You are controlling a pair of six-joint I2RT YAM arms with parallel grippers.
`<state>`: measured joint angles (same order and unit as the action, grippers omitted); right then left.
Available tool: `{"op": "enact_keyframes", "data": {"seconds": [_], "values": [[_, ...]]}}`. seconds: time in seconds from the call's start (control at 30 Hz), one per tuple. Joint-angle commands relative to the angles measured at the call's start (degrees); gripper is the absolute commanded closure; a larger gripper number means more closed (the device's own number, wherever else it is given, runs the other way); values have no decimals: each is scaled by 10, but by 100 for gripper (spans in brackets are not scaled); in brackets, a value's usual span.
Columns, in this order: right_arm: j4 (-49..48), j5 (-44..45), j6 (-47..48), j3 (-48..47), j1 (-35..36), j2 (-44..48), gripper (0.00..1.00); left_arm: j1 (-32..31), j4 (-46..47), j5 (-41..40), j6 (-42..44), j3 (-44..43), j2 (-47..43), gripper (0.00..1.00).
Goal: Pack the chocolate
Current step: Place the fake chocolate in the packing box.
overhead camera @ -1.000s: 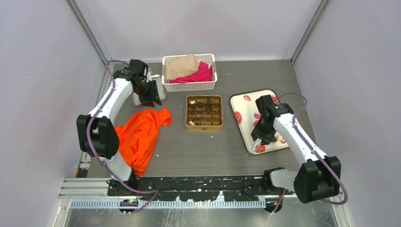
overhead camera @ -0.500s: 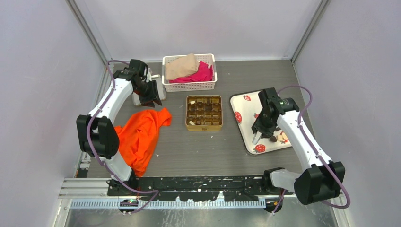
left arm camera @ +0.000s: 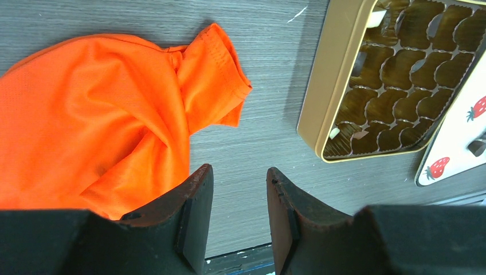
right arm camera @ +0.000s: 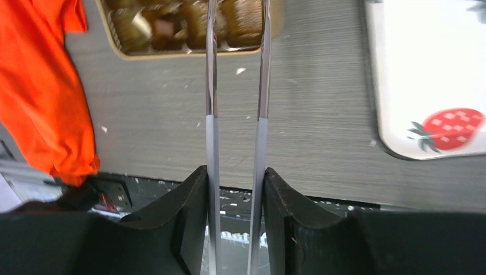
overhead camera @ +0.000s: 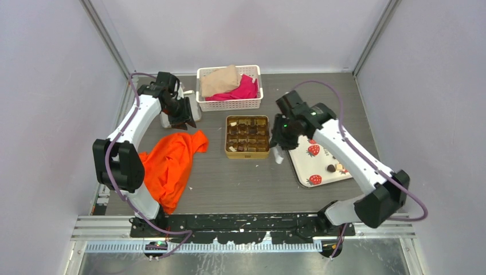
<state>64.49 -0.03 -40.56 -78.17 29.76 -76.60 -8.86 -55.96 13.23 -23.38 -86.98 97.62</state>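
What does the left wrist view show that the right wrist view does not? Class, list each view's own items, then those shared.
Only the left wrist view: the left tool, its fingers apart with nothing between them, and most of the gold tin's brown compartments. Only the right wrist view: the right tool clamped on long metal tweezers whose tips run off the top of the picture. Both: the orange cloth, the gold tin, the strawberry tray and the grey table.
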Motion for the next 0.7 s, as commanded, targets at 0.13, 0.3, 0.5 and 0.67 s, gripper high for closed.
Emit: {"op": "enact_keyframes", "data": {"seconds": [0.13, 0.3, 0.5, 0.67], "values": [[-60, -42, 20, -38, 69, -74, 99, 5, 14, -7, 5, -5, -15, 60], [-72, -48, 26, -42, 69, -91, 99, 5, 15, -5, 3, -1, -18, 60], [-83, -52, 27, -45, 70, -108, 99, 5, 13, -6, 3, -4, -20, 59], [-96, -57, 25, -41, 73, -120, 93, 5, 11, -6, 5, -3, -22, 59]]}}
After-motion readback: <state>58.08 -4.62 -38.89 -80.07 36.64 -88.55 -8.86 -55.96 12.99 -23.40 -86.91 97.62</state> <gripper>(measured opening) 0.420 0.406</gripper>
